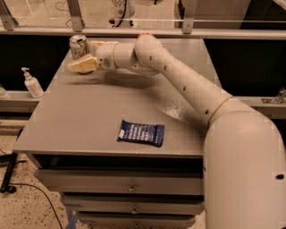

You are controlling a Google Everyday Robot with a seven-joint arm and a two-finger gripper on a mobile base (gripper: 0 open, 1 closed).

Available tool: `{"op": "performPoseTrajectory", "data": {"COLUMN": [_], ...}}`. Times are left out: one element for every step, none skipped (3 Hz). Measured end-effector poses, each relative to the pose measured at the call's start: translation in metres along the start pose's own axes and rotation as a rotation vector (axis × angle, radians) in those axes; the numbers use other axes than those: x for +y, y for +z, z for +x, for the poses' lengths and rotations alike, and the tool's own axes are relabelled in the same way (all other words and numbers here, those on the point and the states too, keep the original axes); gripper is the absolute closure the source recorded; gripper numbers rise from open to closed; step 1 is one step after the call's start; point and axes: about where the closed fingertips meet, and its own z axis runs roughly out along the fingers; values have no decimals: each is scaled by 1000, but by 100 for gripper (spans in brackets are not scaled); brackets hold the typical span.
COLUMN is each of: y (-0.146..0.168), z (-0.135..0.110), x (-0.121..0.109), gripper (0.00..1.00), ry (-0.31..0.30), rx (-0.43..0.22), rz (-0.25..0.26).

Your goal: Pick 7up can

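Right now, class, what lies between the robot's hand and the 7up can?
Nothing. In the camera view the hand sits just in front of the can at the far left corner of the table, with no object between them.

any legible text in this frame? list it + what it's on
"99", or close to it: white object behind the table, cut off at the top edge.
Blue packet: white print, too blurred to read.
Can: markings unreadable.
Pump bottle: nothing legible.
Gripper, beside the can at the far left corner: no text.
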Motion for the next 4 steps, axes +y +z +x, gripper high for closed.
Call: {"op": "performPoseTrajectory", "data": {"y": [14,15,6,-15], "z": [-1,-4,-28,-71], "x": [-1,-1,-3,1], "gripper": [41,64,87,100], "ry": [-8,-19,-20,6], "rx": [-21,-27,-29,-71], "rz": [-11,-18,-28,-50]}}
